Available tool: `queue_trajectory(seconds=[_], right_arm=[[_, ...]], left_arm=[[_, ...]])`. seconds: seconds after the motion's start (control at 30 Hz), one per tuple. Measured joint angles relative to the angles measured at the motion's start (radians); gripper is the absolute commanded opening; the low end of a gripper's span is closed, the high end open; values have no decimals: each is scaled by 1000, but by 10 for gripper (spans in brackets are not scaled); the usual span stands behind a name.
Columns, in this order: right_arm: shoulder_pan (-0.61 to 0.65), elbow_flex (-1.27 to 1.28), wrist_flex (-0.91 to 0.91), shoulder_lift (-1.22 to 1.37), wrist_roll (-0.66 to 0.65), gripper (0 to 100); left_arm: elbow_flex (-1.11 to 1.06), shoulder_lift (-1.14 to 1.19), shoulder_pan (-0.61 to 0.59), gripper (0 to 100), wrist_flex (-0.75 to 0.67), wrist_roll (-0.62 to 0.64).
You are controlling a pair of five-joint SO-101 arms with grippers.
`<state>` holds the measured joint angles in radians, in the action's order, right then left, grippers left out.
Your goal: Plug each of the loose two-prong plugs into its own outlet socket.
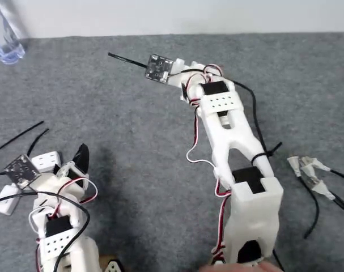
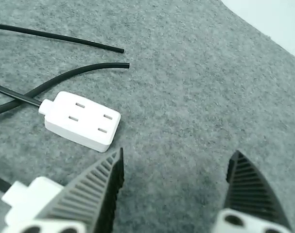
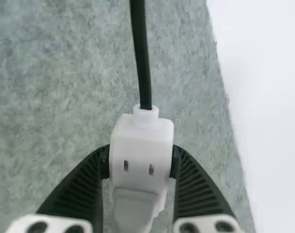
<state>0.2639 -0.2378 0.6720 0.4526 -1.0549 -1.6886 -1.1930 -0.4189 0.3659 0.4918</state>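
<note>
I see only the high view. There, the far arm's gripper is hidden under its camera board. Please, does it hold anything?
Observer: Yes. The right gripper is shut on a white block with two small slots in its face. A black cord leaves the block's end.
Operator: And the near arm, is it open?
Observer: The left gripper is open, with nothing in it.
Operator: Is some socket free near it?
Observer: A white outlet lies flat on the grey mat ahead of it. Both pairs of slots face up and nothing is plugged into them.
</note>
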Motion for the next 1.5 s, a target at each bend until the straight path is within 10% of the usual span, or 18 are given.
queue_trajectory(seconds=[0.2, 0.8, 1.17, 1.4, 1.5], right_arm=[[-9, 0, 97, 0, 0, 303], [-58, -29, 276, -109, 63, 292], [29, -29, 756, -333, 63, 290], [-89, 74, 905, -344, 66, 13], [-198, 170, 845, -302, 66, 47]], left_arm=[[0, 0, 0, 326, 0, 0], [0, 0, 3, 326, 0, 0], [0, 0, 5, 326, 0, 0], [0, 0, 3, 326, 0, 0], [0, 0, 3, 326, 0, 0]])
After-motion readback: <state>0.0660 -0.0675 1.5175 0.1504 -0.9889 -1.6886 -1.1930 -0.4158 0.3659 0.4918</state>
